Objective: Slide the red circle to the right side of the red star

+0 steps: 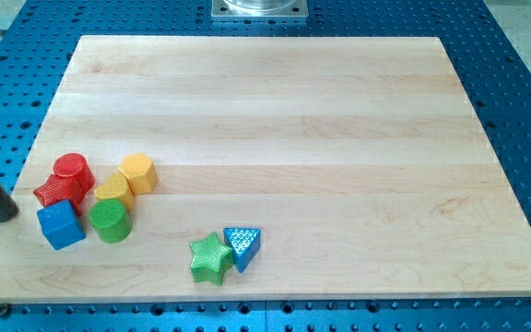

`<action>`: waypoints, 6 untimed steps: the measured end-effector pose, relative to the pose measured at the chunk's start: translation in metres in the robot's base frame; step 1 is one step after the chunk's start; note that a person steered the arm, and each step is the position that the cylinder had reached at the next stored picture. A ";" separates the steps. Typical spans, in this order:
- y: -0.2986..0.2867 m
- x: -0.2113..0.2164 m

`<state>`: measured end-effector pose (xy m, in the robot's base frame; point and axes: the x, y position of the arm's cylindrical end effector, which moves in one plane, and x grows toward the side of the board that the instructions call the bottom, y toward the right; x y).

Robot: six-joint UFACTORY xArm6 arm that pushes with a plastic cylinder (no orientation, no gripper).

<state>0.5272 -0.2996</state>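
Board: a pale wooden board (275, 120) lies on a blue perforated table (524, 111); a grey metal base plate (260, 8) shows at the top centre of the frame.
Red circle: the red circle (73, 171), a short cylinder, stands at the left of the frame, touching the upper right of the red star.
Red star: the red star (55, 194) sits just below and left of the red circle, near the board's left edge.
Blue cube: the blue cube (61, 224) lies just under the red star, lower left of the frame.
Green cylinder: the green cylinder (110, 220) stands just right of the blue cube.
Yellow blocks: a yellow block (114, 190) of unclear shape touches the green cylinder from above; an orange-yellow hexagon (137, 172) sits at its upper right.
Lower pair: a green star (210, 257) and a blue triangle (242, 245) touch each other at the lower centre.
Rod: the dark rod enters from the left edge; my tip (7, 215) rests left of the blue cube and the red star, apart from both.
Fingers: the rod has none, so nothing is gripped.
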 end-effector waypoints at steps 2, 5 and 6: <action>0.013 -0.044; 0.110 -0.073; 0.107 -0.073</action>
<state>0.4541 -0.1925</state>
